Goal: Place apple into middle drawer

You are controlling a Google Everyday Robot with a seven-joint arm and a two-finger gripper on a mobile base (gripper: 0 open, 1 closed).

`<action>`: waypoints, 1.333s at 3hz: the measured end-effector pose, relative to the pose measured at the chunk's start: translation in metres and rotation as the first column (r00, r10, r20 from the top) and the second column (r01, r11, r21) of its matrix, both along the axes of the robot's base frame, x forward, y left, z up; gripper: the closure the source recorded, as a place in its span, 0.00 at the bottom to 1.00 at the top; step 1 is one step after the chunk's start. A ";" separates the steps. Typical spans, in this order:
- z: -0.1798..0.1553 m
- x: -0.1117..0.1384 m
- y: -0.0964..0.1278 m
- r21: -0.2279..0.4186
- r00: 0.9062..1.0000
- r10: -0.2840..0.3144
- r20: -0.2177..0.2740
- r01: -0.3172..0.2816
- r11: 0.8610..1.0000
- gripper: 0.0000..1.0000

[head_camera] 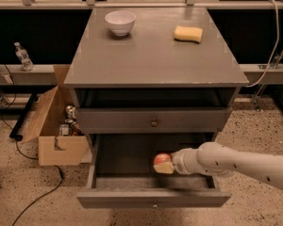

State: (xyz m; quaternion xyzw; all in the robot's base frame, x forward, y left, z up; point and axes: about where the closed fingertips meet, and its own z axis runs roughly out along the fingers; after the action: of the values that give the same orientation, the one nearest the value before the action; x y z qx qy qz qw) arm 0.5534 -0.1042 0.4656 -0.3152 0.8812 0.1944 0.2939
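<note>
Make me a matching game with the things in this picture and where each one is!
Things:
1. apple
2. white bowl
3. yellow sponge
4. cardboard box

Places:
A. on the floor, left of the cabinet in the picture
B. held by the robot's hand, which reaches from the right into the open drawer
C. on the cabinet top, back left
D. on the cabinet top, back right

Pairs: 1-B, 2-C, 3-D, 4-A
</note>
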 end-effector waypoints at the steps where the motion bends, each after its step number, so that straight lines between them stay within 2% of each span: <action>1: -0.021 0.010 0.007 -0.008 1.000 0.007 -0.013 -0.007 1.000 0.35; 2: -0.038 0.018 0.018 0.002 1.000 0.022 -0.018 -0.022 1.000 0.12; 3: -0.049 0.026 0.027 0.036 0.999 0.039 -0.016 -0.039 0.999 0.00; 4: -0.046 0.024 0.011 0.047 1.000 0.027 -0.012 -0.027 0.999 0.00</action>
State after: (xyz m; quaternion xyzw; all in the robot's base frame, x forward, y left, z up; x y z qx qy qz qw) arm 0.5772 -0.0928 0.4201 -0.3190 0.8738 0.2209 0.2931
